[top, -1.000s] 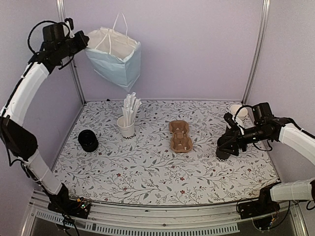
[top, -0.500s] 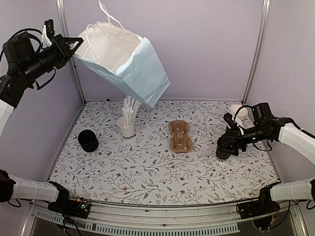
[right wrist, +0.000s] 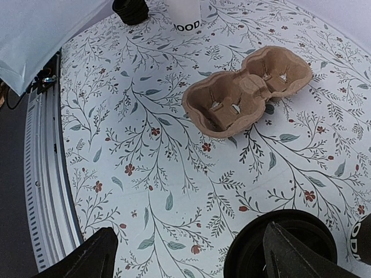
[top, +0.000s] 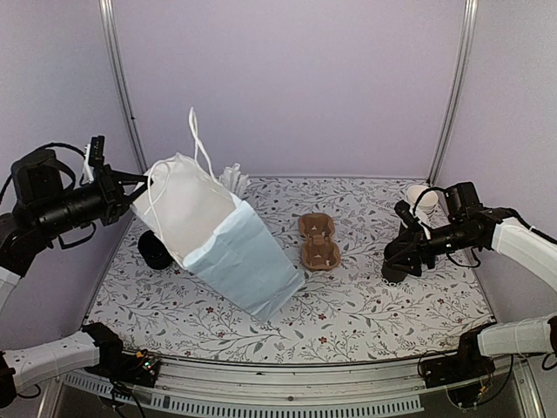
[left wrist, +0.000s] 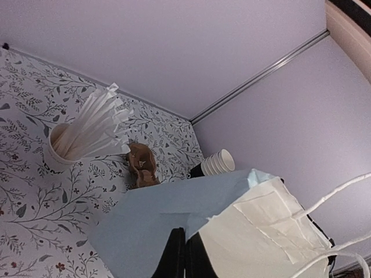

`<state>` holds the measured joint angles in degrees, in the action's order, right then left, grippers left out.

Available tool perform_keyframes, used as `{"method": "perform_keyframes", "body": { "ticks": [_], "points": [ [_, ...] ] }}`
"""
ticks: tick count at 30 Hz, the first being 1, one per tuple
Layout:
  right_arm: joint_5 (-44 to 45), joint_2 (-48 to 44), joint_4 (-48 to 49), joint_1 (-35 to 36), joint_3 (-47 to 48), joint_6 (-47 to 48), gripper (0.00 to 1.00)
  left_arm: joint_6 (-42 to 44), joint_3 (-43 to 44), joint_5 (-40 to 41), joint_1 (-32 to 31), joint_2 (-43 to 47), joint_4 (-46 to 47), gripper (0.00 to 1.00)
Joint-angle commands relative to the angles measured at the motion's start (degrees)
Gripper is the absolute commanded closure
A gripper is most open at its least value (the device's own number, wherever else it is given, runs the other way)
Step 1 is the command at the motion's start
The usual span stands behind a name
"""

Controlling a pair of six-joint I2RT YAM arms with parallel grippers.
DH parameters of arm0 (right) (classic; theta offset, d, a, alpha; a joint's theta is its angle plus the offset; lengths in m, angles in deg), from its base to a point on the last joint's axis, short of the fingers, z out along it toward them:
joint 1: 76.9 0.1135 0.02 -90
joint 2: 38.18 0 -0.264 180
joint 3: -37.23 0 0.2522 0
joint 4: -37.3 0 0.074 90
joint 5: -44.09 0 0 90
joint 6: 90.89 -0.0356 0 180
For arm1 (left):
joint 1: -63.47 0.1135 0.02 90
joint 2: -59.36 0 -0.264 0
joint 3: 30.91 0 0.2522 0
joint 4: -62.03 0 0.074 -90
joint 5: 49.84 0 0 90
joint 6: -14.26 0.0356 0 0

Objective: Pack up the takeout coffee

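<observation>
Over on the left side, clamped tight with the left gripper (top: 122, 193) on the white rim of the paper bag (top: 244, 261), holding it tilted with the mouth tipped up toward that arm. Across on the right, hovering low with the right gripper (right wrist: 188, 252) spread wide, gripping nothing, a black cup (right wrist: 284, 243) just beneath near the table's (top: 374, 305) right edge. Mid-table, spotting the carrier (top: 318, 241), both holes bare, just beside the bag's lower end. At the left, a stack of black lids, and far right a stack of cups (top: 424, 198). Reading the step in hand as standing the bag up: lower gently, settle the flat base square on the table, keep the mouth open and facing up, steer clear of the carrier and the straws (left wrist: 87, 124). Release only once sitting steady, or risk a flop. Hard to call from above whether the bag's bottom corner touches the table or hangs just over it. No view inside the bag. Straws almost wholly hidden behind it overhead, stack of lids mostly in view. Left fingers barely peeking in at the bottom of the wrist view.
</observation>
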<state>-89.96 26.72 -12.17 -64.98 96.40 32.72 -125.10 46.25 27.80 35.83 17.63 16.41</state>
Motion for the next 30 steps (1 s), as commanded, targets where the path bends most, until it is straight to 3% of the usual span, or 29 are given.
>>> {"method": "perform_keyframes", "body": {
  "ticks": [1,9,19,21,23,30],
  "points": [
    [0.4,-1.4,0.8,-0.2,-0.5,0.2,0.1,-8.1,-7.0,2.1,-0.7,5.2,-1.1,1.0],
    [-0.1,-2.1,-0.2,-0.1,0.8,0.0,0.1,-19.3,-25.0,9.1,-4.6,9.8,4.8,1.0],
    [-0.8,-0.9,-0.8,-0.1,1.4,0.4,0.1,-28.8,-29.4,24.5,-18.8,5.7,11.8,0.98],
    [-0.6,-0.6,-1.1,-0.1,1.9,0.7,0.1,-28.6,-28.4,25.7,-20.2,5.7,11.4,0.76],
    [-0.4,-0.3,-1.8,-0.1,2.9,1.4,0.1,-27.3,-26.6,26.5,-20.7,5.4,10.5,0.62],
    [-0.7,3.6,-3.1,-0.1,7.8,2.3,0.1,-16.4,-17.3,25.9,-20.8,-0.6,8.4,0.44]
  ]
}}
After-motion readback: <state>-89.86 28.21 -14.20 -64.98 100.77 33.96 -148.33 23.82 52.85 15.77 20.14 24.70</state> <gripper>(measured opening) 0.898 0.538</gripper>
